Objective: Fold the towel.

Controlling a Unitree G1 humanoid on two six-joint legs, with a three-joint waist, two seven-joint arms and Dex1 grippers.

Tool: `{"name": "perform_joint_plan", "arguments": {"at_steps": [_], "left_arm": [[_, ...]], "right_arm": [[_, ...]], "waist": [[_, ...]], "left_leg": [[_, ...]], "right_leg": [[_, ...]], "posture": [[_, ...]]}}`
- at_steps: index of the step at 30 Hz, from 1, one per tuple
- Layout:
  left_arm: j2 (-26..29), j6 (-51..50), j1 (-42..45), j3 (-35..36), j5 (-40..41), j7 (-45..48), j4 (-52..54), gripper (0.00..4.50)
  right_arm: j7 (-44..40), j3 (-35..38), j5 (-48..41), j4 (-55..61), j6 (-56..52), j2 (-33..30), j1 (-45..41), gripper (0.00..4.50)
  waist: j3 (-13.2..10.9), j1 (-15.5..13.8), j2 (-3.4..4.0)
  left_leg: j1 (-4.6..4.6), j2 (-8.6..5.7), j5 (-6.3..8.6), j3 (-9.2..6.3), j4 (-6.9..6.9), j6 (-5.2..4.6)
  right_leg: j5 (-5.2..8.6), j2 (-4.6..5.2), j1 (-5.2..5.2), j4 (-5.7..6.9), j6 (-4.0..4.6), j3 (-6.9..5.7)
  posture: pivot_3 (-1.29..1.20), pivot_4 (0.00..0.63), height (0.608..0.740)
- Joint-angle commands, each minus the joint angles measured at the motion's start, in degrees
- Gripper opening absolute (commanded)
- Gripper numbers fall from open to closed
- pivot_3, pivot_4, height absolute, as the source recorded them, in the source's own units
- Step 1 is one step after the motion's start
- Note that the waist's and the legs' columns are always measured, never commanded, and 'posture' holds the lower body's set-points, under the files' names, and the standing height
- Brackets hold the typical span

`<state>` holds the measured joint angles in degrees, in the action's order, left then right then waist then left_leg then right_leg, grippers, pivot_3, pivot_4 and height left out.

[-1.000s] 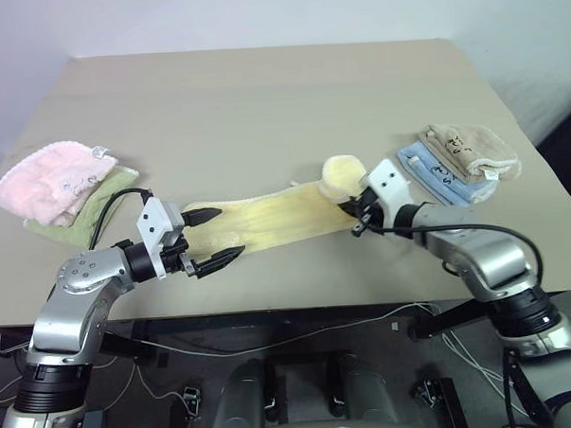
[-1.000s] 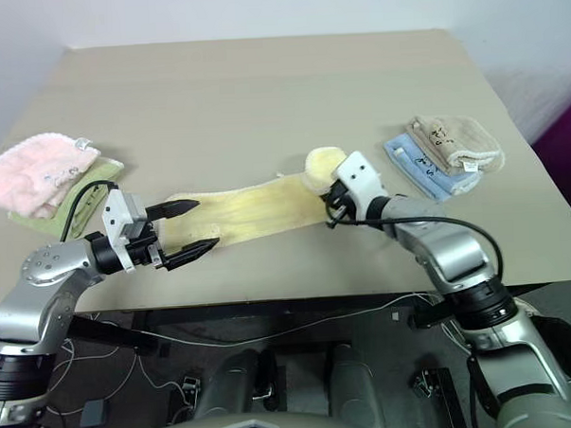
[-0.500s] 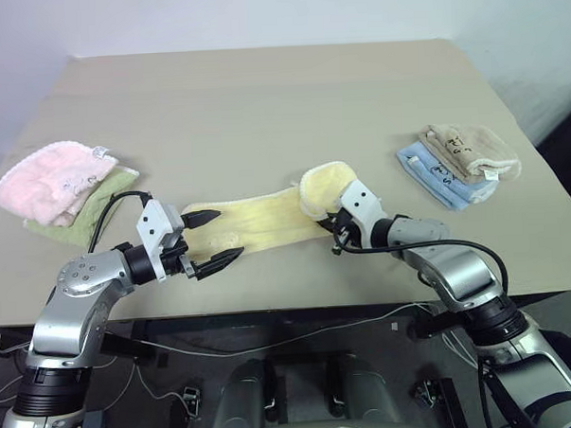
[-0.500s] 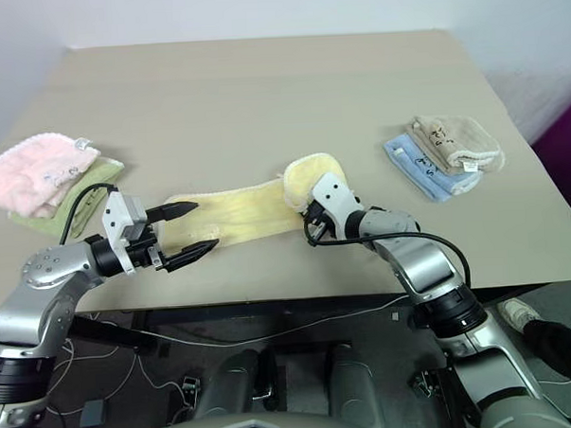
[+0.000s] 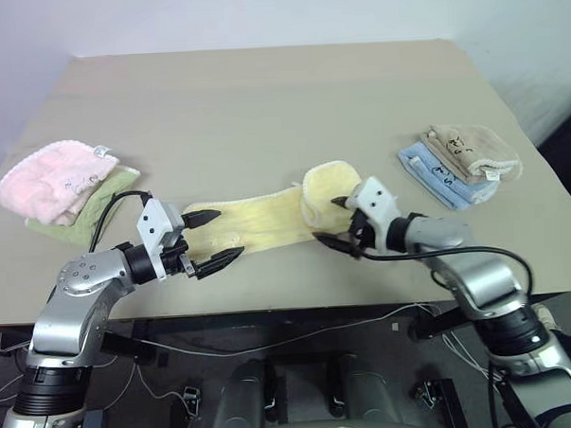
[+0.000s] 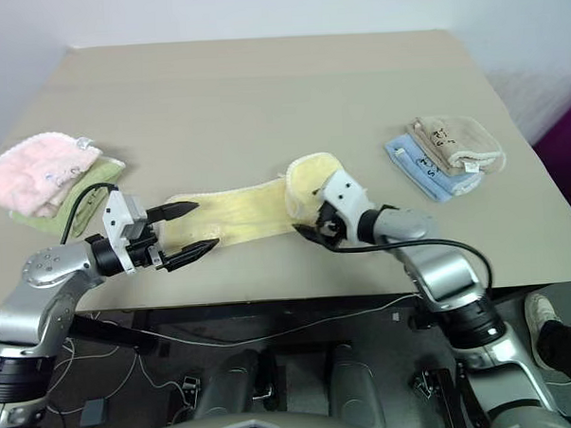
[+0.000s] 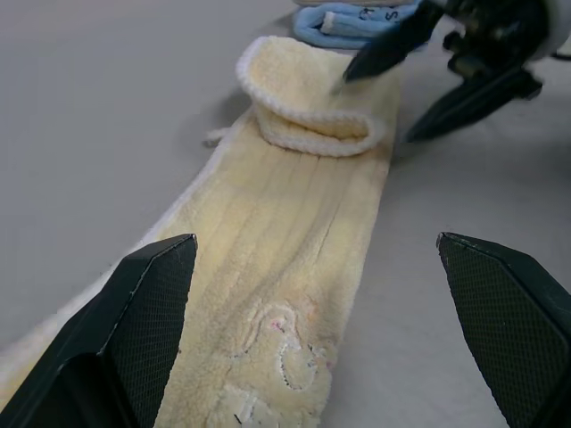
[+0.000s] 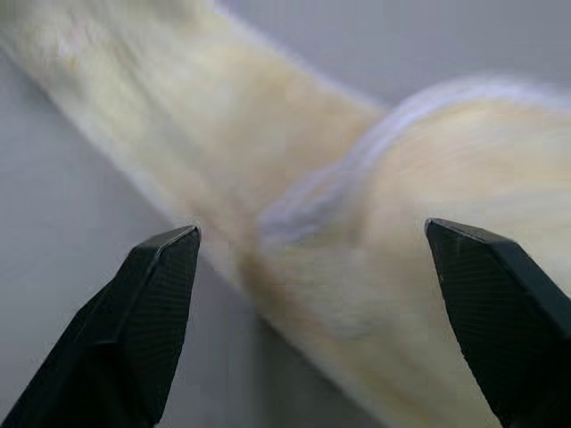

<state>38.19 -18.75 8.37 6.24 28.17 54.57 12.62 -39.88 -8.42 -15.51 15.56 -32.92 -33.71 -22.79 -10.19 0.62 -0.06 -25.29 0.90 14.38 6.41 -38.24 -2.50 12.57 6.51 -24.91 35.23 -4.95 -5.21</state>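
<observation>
The pale yellow towel (image 5: 267, 220) lies stretched along the table's front part, its right end curled back over itself in a loose loop (image 5: 327, 186). My right gripper (image 5: 329, 222) is open just in front of that loop, with nothing between its fingers. Over the towel's left end, my left gripper (image 5: 228, 234) hovers open and empty. The left wrist view looks along the towel (image 7: 294, 259) to the curled end and the right gripper (image 7: 379, 111) beyond it. In the right wrist view the looped towel (image 8: 357, 232) lies between the spread fingers (image 8: 152, 303).
A pink fluffy towel (image 5: 49, 179) rests on a green cloth (image 5: 89, 218) at the left. A beige cloth (image 5: 470, 149) sits on a blue one (image 5: 431, 177) at the right. The table's front edge (image 5: 289, 304) runs just below both grippers.
The right gripper carried the towel's right end leftward over the strip, then opened, let it go and drew back slightly. The left arm stayed still.
</observation>
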Motion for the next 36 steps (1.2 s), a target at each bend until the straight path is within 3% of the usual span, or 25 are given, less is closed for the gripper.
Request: {"name": "perform_joint_plan", "arguments": {"at_steps": [1,2,5,13,22,26,36], "left_arm": [[-1.31,-1.92,-1.43,3.10,3.88,-1.82,3.49,4.50],[-1.70,-2.43,-1.87,3.42,4.41,-2.33,3.68,4.50],[-3.02,-3.71,-4.15,3.63,5.25,-4.04,4.82,4.50],[-6.97,-7.93,-8.88,5.50,10.31,-9.75,9.38,4.50],[-13.04,-12.78,-16.85,7.58,17.30,-20.09,18.93,4.50],[-14.70,-14.52,-20.28,7.70,19.34,-24.96,22.46,4.50],[-23.22,-18.59,-26.03,9.97,29.35,-44.11,25.74,4.50]], "right_arm": [[-2.92,6.76,-4.17,3.12,2.70,-1.59,-0.14,4.03],[-2.89,7.65,-4.49,2.10,2.94,-1.46,-0.69,4.03],[0.53,9.13,-2.38,-6.80,3.96,0.58,-4.67,3.41],[1.82,4.63,4.09,-30.78,17.83,9.62,-14.29,0.72],[1.87,0.32,11.06,-53.35,28.72,16.60,-16.07,0.72],[1.97,0.38,12.30,-57.96,31.96,18.29,-15.45,0.72],[-7.36,6.95,1.43,-34.12,25.04,13.84,-14.00,0.72]], "waist": [[0.00,0.02,0.00],[0.01,0.01,-0.02],[0.02,0.21,-0.03],[0.02,0.24,-0.03],[0.05,0.33,-0.05],[0.28,0.58,-0.29],[0.29,0.28,-0.20]], "left_leg": [[0.00,0.01,0.00,-0.01,0.00,-0.01],[0.01,0.01,0.03,-0.01,0.00,-0.04],[0.05,0.02,0.03,-0.02,0.00,-0.06],[0.05,0.01,-0.17,-0.01,-0.01,0.26],[0.13,0.00,-0.18,-0.03,-0.02,0.28],[0.89,0.04,0.00,-0.03,0.15,0.08],[0.78,0.02,0.13,-0.07,0.16,0.18]], "right_leg": [[0.00,-0.01,0.00,0.00,0.00,0.00],[0.00,-0.01,0.00,0.00,0.00,0.00],[0.00,-0.02,0.04,0.01,0.00,-0.01],[0.00,-0.04,0.05,0.03,0.01,-0.01],[0.00,-0.02,0.15,0.04,0.01,0.00],[0.03,-0.04,0.82,-0.04,0.04,0.01],[0.11,0.20,0.65,-0.01,0.21,0.05]], "posture": [[0.00,0.150,0.740],[0.00,0.150,0.740],[0.00,0.150,0.740],[0.00,0.150,0.740],[0.00,0.150,0.740],[0.00,0.150,0.740],[0.00,0.150,0.740]]}}
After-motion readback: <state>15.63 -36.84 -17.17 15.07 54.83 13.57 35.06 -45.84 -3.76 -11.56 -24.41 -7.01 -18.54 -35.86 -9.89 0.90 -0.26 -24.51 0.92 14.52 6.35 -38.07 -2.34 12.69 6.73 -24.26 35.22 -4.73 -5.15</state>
